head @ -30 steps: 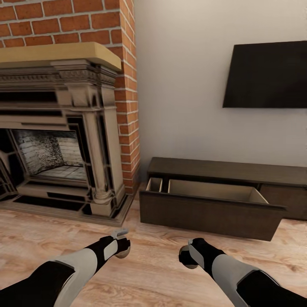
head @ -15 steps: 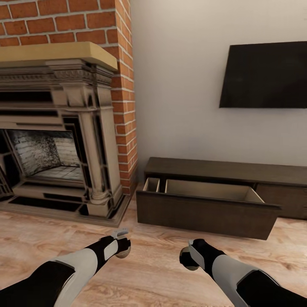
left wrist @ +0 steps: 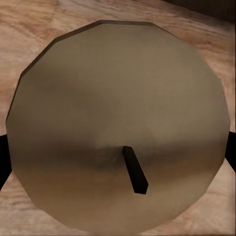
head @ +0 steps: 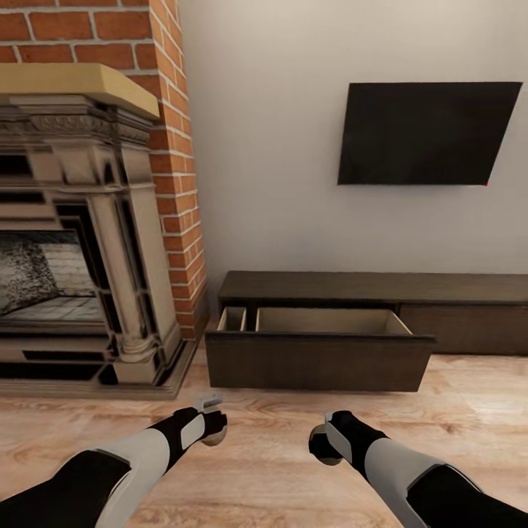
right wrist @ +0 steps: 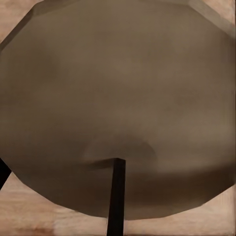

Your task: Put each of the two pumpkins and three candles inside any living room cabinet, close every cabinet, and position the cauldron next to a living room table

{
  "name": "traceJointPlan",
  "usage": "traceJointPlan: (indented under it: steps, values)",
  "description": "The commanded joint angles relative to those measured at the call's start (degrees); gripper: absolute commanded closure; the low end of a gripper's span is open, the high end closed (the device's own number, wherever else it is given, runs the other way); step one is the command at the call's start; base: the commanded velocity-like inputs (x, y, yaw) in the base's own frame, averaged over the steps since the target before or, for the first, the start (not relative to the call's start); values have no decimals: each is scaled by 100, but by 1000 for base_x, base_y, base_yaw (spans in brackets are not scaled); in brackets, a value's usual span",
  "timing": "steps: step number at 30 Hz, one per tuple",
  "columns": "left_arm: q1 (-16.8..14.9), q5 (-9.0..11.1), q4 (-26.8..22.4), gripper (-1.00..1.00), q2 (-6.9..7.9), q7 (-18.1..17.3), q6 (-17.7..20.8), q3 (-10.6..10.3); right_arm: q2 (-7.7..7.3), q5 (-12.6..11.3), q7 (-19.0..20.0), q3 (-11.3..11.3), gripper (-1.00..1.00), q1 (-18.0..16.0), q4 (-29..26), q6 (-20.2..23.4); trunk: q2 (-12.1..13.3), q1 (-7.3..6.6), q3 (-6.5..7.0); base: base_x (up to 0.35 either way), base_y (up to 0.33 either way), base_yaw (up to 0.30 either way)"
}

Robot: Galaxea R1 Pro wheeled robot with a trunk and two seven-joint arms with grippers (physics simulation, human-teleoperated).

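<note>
Left gripper [head: 211, 433] pinches one candle [left wrist: 118, 132], wick end facing the wrist camera. Right gripper [head: 323, 447] pinches a second candle [right wrist: 118, 108]. Cabinet [head: 367, 290] stands against the wall beside the fireplace [head: 81, 220], its left drawer [head: 315, 356] pulled out over the floor [head: 264, 469].

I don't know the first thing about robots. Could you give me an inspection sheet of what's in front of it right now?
Surface: light wood plank floor, bare where it shows.
Job's things: dark-brown cabinet against the wall, its left drawer pulled open, pale inside. Left candle and right candle, both beige-grey with dark wicks, are carried by the arms.
Clutter: nothing seen.
Grippers: left pincer shut on the left candle; right pincer shut on the right candle; both low over the floor, short of the drawer.
Cables: nothing seen.
Surroundings: brick fireplace left of the cabinet, dark wall screen above it.
</note>
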Motion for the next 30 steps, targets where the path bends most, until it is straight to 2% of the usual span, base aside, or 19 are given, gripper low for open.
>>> traceJointPlan:
  steps: [1, 11, 30]
  values:
    - [-3, 53, 5, 100, -4, 14, 12, -51, 0, -55, -42, 42, 100, -2, -11, 27, -3, -1, -6, 0, 0, -297]
    - [-4, 53, 5, 100, -4, 18, 12, -50, 0, -53, -42, 54, 100, -2, -11, 28, -3, -1, -15, 0, -52, -283]
    - [-2, 53, 5, 100, -4, 18, 19, -51, 0, -43, -50, 67, 100, -2, -11, 25, -3, -1, -19, 20, -294, -14]
